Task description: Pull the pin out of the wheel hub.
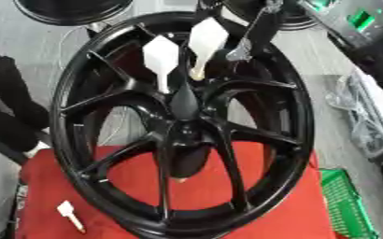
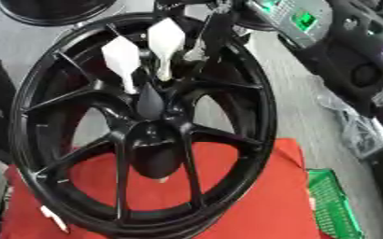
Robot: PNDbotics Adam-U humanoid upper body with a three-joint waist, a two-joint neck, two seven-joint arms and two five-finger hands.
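A black spoked wheel hub (image 1: 182, 128) stands tilted on a red cloth (image 1: 289, 205). Two white pins with diamond-shaped heads stick out of it just above the centre: one on the left (image 1: 160, 56) and a taller one to its right (image 1: 207, 39). A third white pin (image 1: 68, 214) lies loose on the cloth at the lower left. My right hand (image 1: 245, 44) comes down from the top, black with a silver part, close beside the right pin's head and apart from it. Its shape is unclear. My left hand does not show.
A dark bulky shape (image 1: 7, 102) fills the left edge. A green basket (image 1: 346, 205) sits at the lower right beside the cloth. Another black wheel (image 1: 72, 9) lies at the top left. A machine with a green display (image 1: 360, 18) and crumpled plastic (image 1: 362, 116) are on the right.
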